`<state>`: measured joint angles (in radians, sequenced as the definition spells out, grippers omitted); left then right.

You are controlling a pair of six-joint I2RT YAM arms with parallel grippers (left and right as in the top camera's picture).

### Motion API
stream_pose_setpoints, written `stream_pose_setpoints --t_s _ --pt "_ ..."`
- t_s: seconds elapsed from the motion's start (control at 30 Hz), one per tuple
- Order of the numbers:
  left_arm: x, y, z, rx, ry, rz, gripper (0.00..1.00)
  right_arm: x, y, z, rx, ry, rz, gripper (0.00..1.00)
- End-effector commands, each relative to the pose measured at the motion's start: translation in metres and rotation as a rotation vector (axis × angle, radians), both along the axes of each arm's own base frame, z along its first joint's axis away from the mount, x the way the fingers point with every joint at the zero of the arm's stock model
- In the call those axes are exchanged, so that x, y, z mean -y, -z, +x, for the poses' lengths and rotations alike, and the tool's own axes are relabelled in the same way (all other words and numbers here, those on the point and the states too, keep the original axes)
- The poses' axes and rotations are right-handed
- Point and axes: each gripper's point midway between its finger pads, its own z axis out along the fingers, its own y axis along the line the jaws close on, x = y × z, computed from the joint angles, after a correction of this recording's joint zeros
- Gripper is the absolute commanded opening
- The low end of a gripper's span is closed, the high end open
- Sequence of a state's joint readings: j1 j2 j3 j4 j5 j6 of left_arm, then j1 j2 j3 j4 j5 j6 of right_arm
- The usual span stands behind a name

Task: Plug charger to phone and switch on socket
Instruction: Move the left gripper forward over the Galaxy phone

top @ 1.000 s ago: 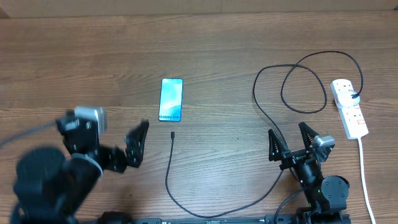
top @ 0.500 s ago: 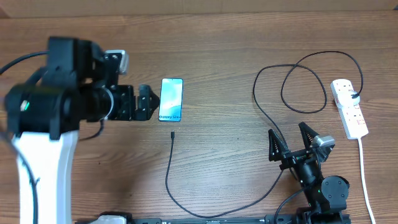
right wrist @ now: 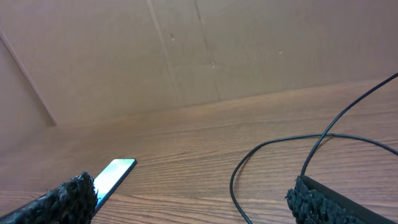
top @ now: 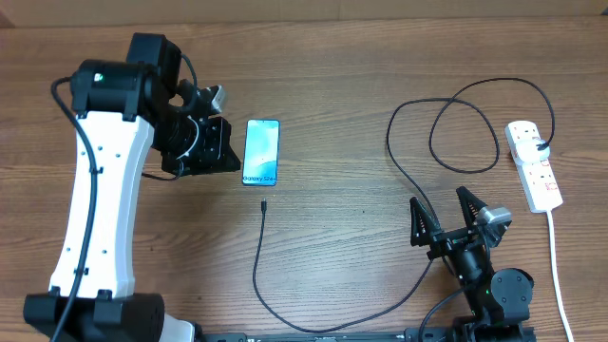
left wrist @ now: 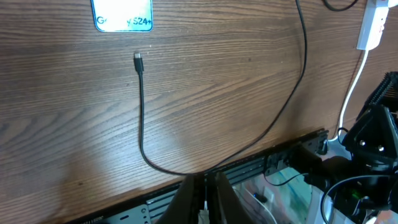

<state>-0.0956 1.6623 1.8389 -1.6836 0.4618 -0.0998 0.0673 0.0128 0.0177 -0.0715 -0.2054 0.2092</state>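
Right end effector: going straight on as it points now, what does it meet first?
The way looks free: ahead of the right end effector lies bare table, with the charger curving just beside that line. Height is unclear.

One slim blue-screened smartphone (top: 261,152), one long thin black charging cable (top: 257,255), one white power strip with red switches (top: 534,167), two tools: left tool (top: 231,154), right tool (top: 443,213)

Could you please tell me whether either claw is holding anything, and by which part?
Nothing is held. The left claw is shut empty beside the phone; the right claw stands open and empty. The charger lies loose.
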Motion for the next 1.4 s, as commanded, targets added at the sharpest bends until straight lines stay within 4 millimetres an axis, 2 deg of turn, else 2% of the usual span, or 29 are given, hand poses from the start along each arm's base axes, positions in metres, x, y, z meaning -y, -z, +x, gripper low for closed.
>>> stream_pose_setpoints --t_s 0.0,0.23,0.67,0.9,1.03,1.13,1.23,1.33,1.37 --pt "0.003 0.002 0.003 -0.014 0.006 -0.024 0.04 -0.001 0.001 0.0 0.005 -0.002 0.003 1.0" --pt "0.01 0.012 0.003 -0.021 0.028 -0.02 0.04 -0.001 0.001 0.0 0.004 -0.002 0.004 1.0" --pt "0.029 0.013 0.009 0.042 0.093 -0.003 0.04 -0.001 0.001 0.0 0.005 -0.002 0.003 1.0" --pt "0.005 0.029 0.019 0.004 -0.119 0.225 0.09 -0.001 0.001 0.0 0.005 -0.002 0.003 1.0" --pt "0.005 0.036 0.02 -0.006 -0.143 0.283 0.14 -0.001 0.001 0.0 0.005 -0.002 0.003 1.0" --pt "0.01 0.041 0.019 -0.018 -0.129 0.299 0.2 -0.001 0.001 0.0 0.004 -0.002 0.003 1.0" --pt "0.016 0.049 0.02 -0.039 -0.109 0.308 0.31 -0.001 0.001 0.0 0.004 -0.002 0.004 1.0" --pt "0.021 0.061 0.022 -0.07 -0.092 0.321 0.63 -0.001 0.001 0.0 0.004 -0.002 0.003 1.0" --pt "0.021 0.065 0.023 -0.083 -0.089 0.326 0.8 -0.001 0.001 0.0 0.004 -0.002 0.003 1.0"
